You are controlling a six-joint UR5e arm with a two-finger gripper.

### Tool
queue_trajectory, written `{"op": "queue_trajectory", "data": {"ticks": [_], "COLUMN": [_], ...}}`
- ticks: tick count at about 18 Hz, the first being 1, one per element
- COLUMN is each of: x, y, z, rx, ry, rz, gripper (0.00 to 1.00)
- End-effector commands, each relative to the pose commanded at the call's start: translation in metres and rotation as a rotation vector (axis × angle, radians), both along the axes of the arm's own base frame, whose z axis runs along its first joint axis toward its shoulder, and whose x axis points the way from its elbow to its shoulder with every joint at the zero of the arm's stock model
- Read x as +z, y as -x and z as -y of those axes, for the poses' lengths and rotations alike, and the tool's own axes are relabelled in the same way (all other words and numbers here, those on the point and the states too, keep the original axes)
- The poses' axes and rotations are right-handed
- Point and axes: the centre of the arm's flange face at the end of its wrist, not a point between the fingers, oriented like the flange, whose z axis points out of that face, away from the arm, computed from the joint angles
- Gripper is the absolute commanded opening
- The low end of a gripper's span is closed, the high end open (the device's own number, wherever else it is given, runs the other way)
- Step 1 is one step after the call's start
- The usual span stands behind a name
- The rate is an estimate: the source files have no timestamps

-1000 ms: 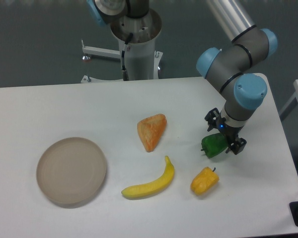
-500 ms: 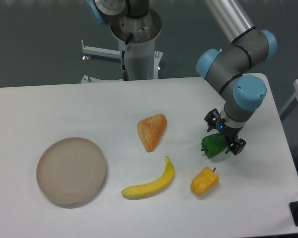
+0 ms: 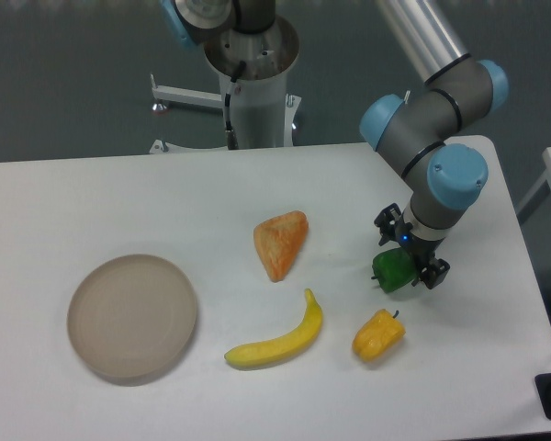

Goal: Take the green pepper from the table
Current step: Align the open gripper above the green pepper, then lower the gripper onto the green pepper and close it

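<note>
- Your pincer (image 3: pixel 404 266) hovers over the green pepper (image 3: pixel 394 270), its fingers wide open, not yet gripping it.
- The pepper looks low at the table (image 3: pixel 119 193); gripping and lifting remain.
- Just below sits the yellow pepper (image 3: pixel 378 335); farther left, a banana (image 3: pixel 277 344).

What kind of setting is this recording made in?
Most likely a robotics lab or test bench, not a kitchen: a bare white table, an industrial arm whose gripper is over the green pepper, and what look like toy foods such as the banana beside an empty plate.
</note>
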Motion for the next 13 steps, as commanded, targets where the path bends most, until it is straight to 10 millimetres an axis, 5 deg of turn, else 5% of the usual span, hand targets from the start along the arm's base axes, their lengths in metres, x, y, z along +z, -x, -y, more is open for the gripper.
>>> {"op": "queue_trajectory", "data": {"ticks": [6, 13], "x": [-0.0018, -0.0014], "y": [-0.0015, -0.0015], "z": [-0.0001, -0.0003], "rx": [-0.005, -0.003], "ry": [0.001, 0.001], "rz": [0.001, 0.003], "gripper": [0.99, 0.65]}}
